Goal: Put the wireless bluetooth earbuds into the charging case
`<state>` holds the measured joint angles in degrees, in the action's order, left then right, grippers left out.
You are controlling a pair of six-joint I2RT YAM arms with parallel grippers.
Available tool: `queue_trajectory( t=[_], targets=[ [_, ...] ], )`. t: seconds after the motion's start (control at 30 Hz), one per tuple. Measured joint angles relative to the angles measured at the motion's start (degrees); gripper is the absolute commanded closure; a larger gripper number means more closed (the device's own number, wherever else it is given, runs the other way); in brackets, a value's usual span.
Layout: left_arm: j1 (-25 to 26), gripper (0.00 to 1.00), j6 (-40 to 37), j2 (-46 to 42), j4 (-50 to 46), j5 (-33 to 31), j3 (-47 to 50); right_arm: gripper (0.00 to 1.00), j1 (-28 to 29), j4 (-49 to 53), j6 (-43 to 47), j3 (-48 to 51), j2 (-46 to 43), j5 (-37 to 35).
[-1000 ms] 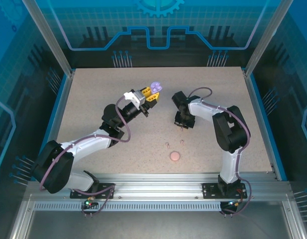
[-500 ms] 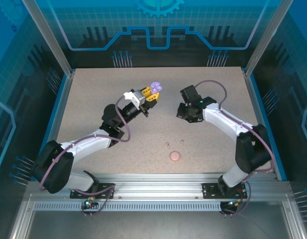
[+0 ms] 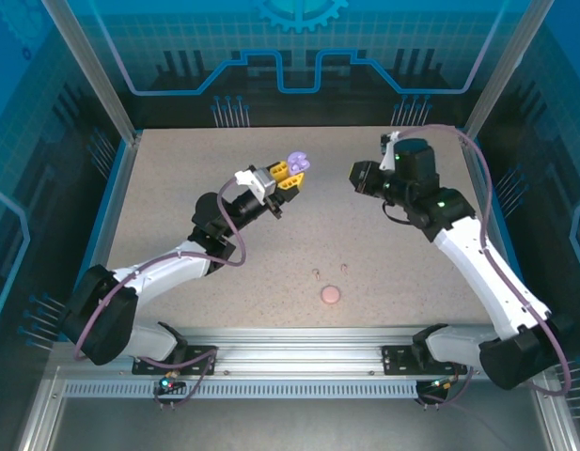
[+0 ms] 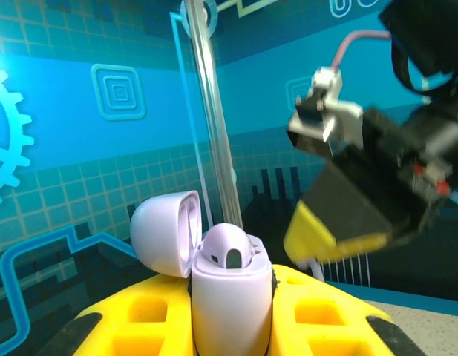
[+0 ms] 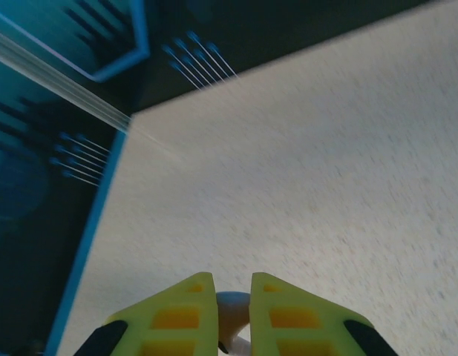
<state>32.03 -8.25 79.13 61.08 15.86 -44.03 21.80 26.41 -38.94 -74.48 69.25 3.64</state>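
Fingers [image 4: 151, 322] of the left gripper [image 3: 291, 175] clamp the purple charging case [image 4: 230, 293], lid open, above the table [image 3: 177, 188]. Near it, the right gripper [image 3: 357, 176] pinches a pale earbud [image 5: 232, 305]. A skewed bud could jam at the socket or drop. The left wrist view shows the open socket; the top view shows one loose bud [image 3: 315, 273] and another [image 3: 344, 269] by a pink disc [image 3: 331, 295]

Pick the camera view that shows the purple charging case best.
The left wrist view: the charging case sits close up, lid open, between the yellow fingers. The top view shows it small at the left gripper's tip.
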Motion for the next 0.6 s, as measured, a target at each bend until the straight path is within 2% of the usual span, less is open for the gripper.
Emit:
queue_trajectory(
  t=[0.27,0.6],
  targets=[
    [0.02,1.0,-1.16,1.88,-2.89,4.94,-5.7,0.86,-1.57,-5.29,2.84,-5.68,-3.72,6.56],
    [1.66,1.0,-1.16,6.62,-5.4,8.07,-10.12,0.86,-1.6,-11.61,3.02,-5.88,-3.74,15.39]
  ],
)
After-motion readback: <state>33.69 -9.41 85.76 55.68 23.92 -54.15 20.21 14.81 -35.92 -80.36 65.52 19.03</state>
